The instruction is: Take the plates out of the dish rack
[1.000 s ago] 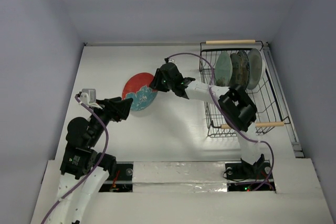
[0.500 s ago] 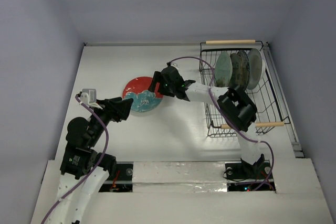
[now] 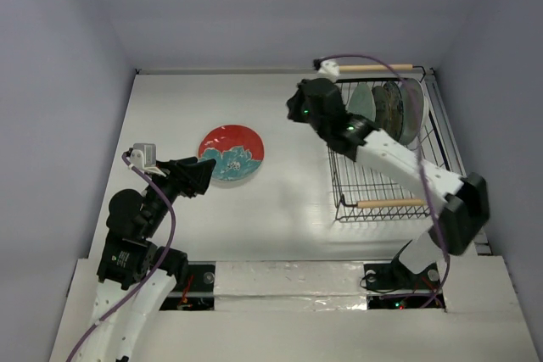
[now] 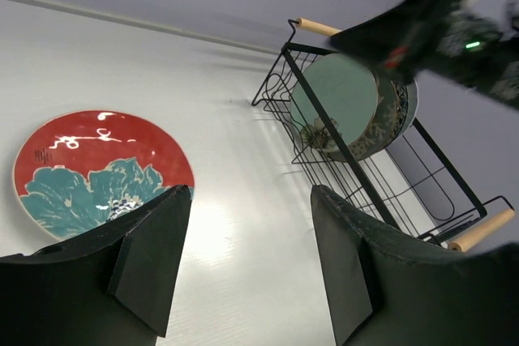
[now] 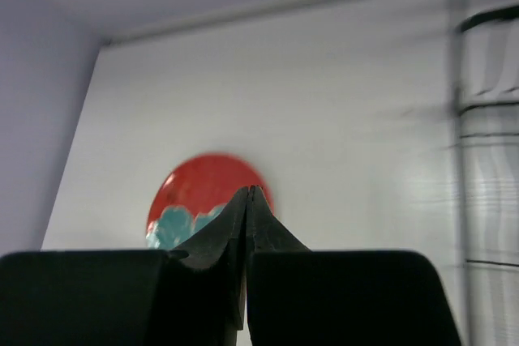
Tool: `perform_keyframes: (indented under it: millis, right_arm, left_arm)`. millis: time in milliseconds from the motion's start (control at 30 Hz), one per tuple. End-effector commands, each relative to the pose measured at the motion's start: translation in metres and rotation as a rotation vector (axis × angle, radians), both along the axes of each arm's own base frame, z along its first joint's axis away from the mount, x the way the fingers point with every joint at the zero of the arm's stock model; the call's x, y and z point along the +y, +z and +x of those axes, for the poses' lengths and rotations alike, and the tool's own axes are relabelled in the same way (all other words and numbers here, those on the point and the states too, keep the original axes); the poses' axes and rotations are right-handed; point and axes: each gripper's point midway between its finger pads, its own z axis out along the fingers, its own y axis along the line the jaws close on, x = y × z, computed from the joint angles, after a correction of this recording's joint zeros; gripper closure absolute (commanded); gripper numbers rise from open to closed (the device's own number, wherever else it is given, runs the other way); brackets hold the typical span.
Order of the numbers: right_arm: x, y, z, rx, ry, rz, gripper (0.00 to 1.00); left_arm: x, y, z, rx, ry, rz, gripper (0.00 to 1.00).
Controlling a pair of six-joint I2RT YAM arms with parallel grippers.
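Observation:
The red-and-blue plate (image 3: 231, 152) lies flat on the table, free of both grippers; the left wrist view (image 4: 97, 164) and the right wrist view (image 5: 199, 192) show it too. Four plates stand on edge in the far end of the dish rack (image 3: 356, 184): pale green (image 3: 361, 112), two dark patterned (image 3: 389, 108) and white (image 3: 413, 108). My right gripper (image 3: 297, 112) hangs raised by the rack's far left corner, shut with nothing in it (image 5: 248, 192). My left gripper (image 3: 209, 177) is low beside the red plate's near left edge, open and empty (image 4: 251, 200).
The rack (image 4: 357, 176) has two wooden handles, far (image 3: 373, 67) and near (image 3: 390, 203). Walls close in the table on the left, back and right. The right arm's blurred wrist (image 4: 438, 22) passes over the rack.
The right gripper let go of the red-and-blue plate, which now lies flat. It closed, rose and swung right toward the rack. The left arm has not moved.

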Motion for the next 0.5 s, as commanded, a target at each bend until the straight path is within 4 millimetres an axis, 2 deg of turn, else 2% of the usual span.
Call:
perform_keyframes:
  millis: [0,67,100,133,200,233,333,467]
  right_arm:
    - [-0.112,0.014,0.006,-0.047,-0.262,-0.197,1.0]
    - [-0.151,0.019,-0.006,-0.05,-0.324,-0.249,1.0]
    - [-0.175,0.02,-0.005,-0.047,-0.38,-0.267,1.0]
    - [-0.19,0.026,-0.011,-0.055,-0.396,-0.276,0.92]
    - [-0.212,0.014,-0.014,-0.015,-0.426,-0.319,0.76]
    - [-0.228,0.011,-0.012,0.004,-0.458,-0.335,0.62]
    - [-0.246,-0.009,-0.008,0.063,-0.469,-0.362,0.5]
    - [-0.246,-0.026,0.006,0.087,-0.426,-0.341,0.5]
  left_arm:
    - [-0.001,0.01,0.0,-0.045,-0.007,-0.011,0.42]
    - [-0.001,0.011,0.0,-0.046,-0.007,-0.011,0.42]
    - [-0.001,0.012,0.0,-0.049,-0.006,-0.012,0.43]
    - [0.0,0.012,0.0,-0.049,-0.004,-0.012,0.43]
    - [0.0,0.011,0.0,-0.05,-0.003,-0.011,0.44]
    - [0.0,0.011,-0.001,-0.053,-0.001,-0.012,0.45]
    - [0.001,0.012,-0.001,-0.052,0.0,-0.013,0.46]
    - [0.001,0.011,0.0,-0.051,0.002,-0.013,0.46]
